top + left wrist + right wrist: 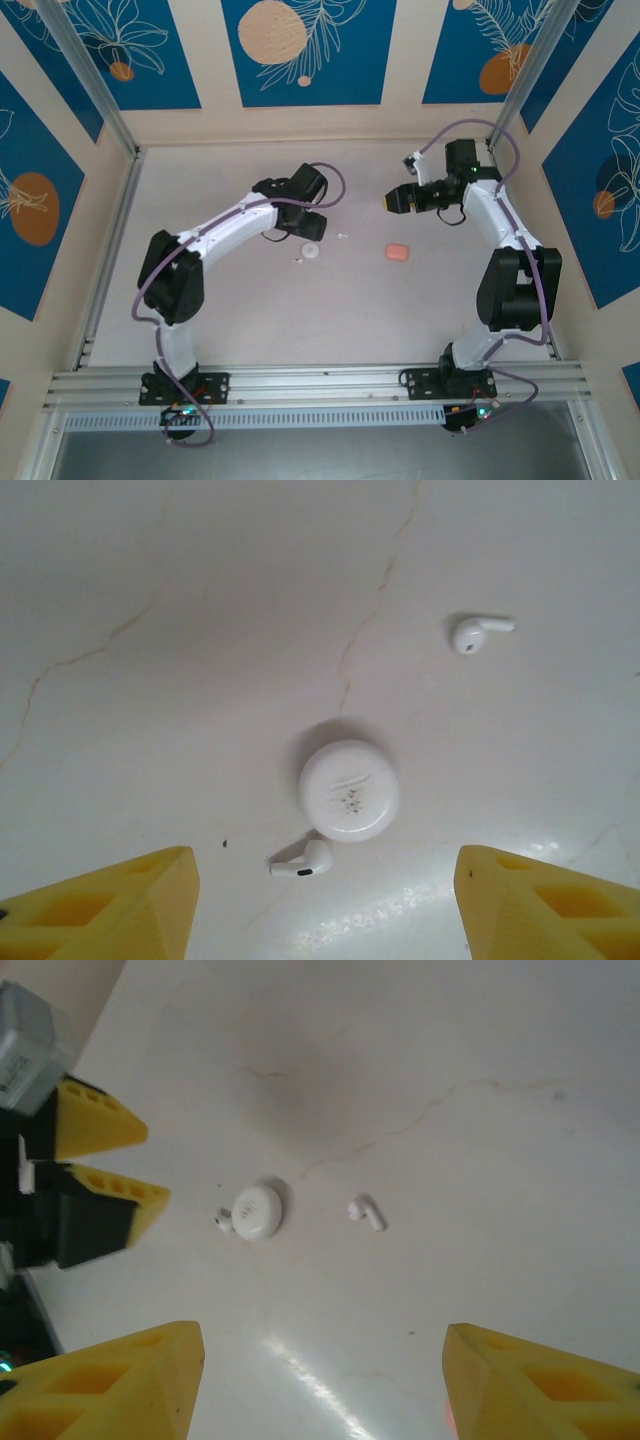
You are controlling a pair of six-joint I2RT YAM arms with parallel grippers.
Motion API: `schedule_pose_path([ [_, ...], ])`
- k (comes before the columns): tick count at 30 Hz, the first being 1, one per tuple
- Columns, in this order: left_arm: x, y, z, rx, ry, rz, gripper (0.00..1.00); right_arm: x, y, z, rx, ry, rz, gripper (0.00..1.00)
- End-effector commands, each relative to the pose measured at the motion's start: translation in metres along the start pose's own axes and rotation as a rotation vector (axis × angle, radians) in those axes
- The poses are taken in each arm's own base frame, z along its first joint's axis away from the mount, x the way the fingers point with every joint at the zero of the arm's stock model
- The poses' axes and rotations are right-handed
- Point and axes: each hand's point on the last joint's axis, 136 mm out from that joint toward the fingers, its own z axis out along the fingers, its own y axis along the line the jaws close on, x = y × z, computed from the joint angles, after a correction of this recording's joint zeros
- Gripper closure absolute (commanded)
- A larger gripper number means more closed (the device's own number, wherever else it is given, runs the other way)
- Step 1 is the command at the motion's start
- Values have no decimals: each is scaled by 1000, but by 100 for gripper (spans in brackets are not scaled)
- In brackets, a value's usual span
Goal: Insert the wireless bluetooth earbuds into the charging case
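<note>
left jaws spread, empty | right jaws spread, empty | earbud (300,863) beside white disc (348,790)

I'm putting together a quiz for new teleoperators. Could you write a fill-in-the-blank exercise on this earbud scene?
1. The round case below the left wrist camera is ___ in colour.
2. The loose white earbuds, a near earbud at its edge and a far earbud, number ___.
3. Seen from above, the salmon-pink case lies on the ___ arm's side.
4. The left gripper has its jaws ___.

Missing words: white; two; right; open.
</note>
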Motion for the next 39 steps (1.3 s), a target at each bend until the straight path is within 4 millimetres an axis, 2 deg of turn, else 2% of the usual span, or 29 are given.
schedule_pose_path([
  [1, 19, 8, 6, -91, 134, -30, 32, -3, 18, -1, -76, -56, 136, 35],
  [10, 24, -5, 45, -79, 229, -55, 32, 12, 29, 4, -103, -21, 178, 34],
  [17, 35, -14, 70, -56, 299, -74, 36, 17, 33, 8, -135, -7, 195, 33],
  [30, 47, -19, 98, -46, 363, -79, 38, 23, 35, 11, -143, 13, 187, 33],
  [35, 52, -20, 102, -44, 384, -75, 50, 24, 37, 10, -146, 16, 178, 34],
  [39, 51, -17, 95, -54, 372, -67, 58, 24, 38, 9, -152, 7, 174, 34],
])
